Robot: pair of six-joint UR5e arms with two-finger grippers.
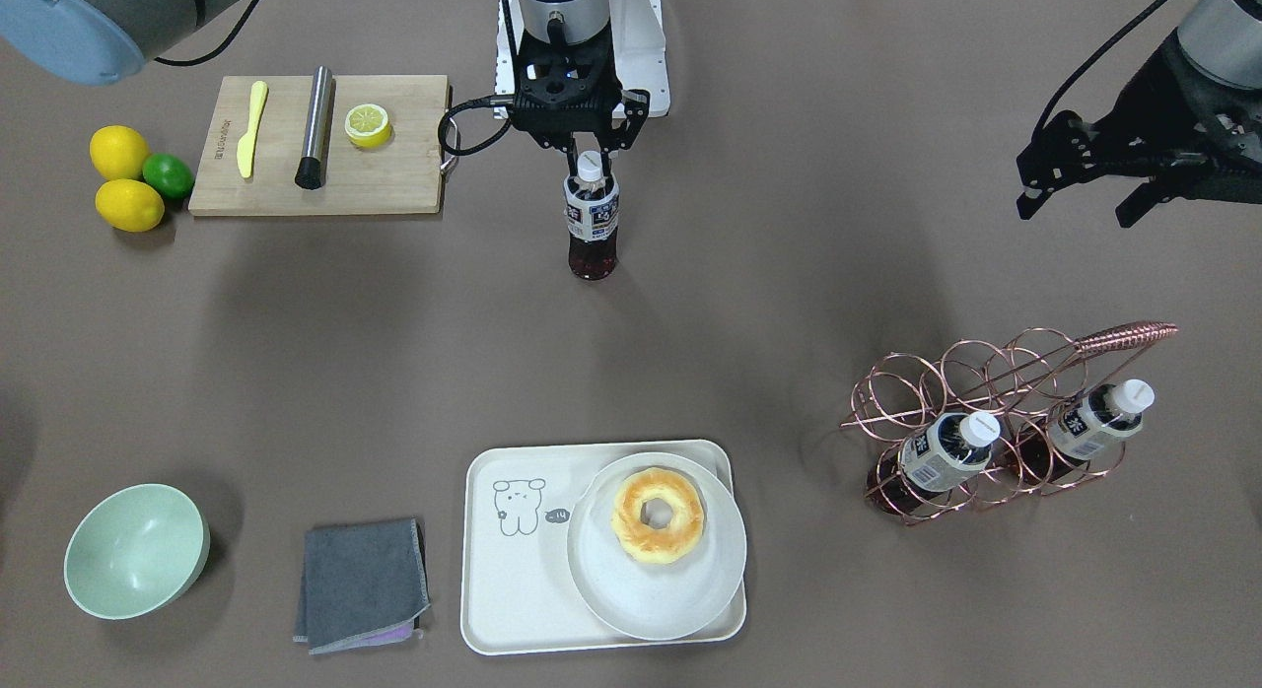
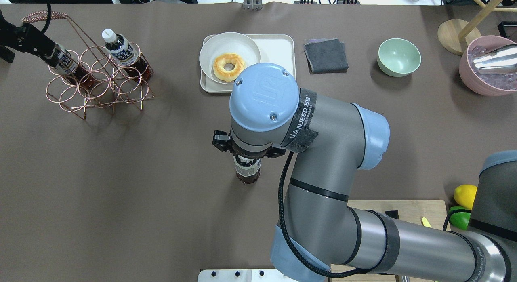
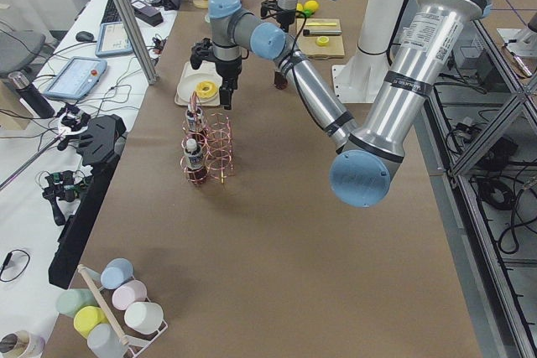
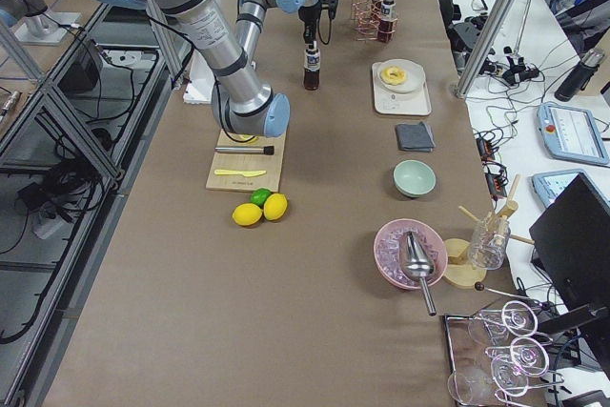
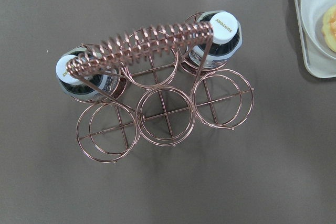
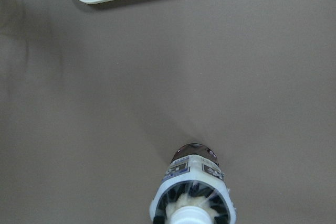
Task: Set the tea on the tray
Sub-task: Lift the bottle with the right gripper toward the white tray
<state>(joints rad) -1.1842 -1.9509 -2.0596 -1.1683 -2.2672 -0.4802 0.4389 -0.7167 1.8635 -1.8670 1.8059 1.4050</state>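
Observation:
One tea bottle (image 1: pixel 593 220) stands upright mid-table, near the robot's base. My right gripper (image 1: pixel 590 164) hangs straight above it, its fingers closed on the white cap; the bottle also shows in the overhead view (image 2: pixel 247 173) and right wrist view (image 6: pixel 193 190). The cream tray (image 1: pixel 513 589) with a bear drawing lies at the far edge (image 2: pixel 278 47), apart from the bottle. A white plate (image 1: pixel 631 599) with a doughnut (image 1: pixel 658 516) fills half of the tray. My left gripper (image 1: pixel 1080 210) is open and empty, above the copper rack (image 1: pixel 971 373).
The rack (image 5: pixel 163 108) holds two more tea bottles (image 1: pixel 946 451) (image 1: pixel 1094 422). A wooden cutting board (image 1: pixel 394 185) carries a knife, a steel muddler and half a lemon; lemons and a lime (image 1: pixel 168 173) lie beside it. A green bowl (image 1: pixel 136 550) and grey cloth (image 1: pixel 363 584) lie to one side of the tray.

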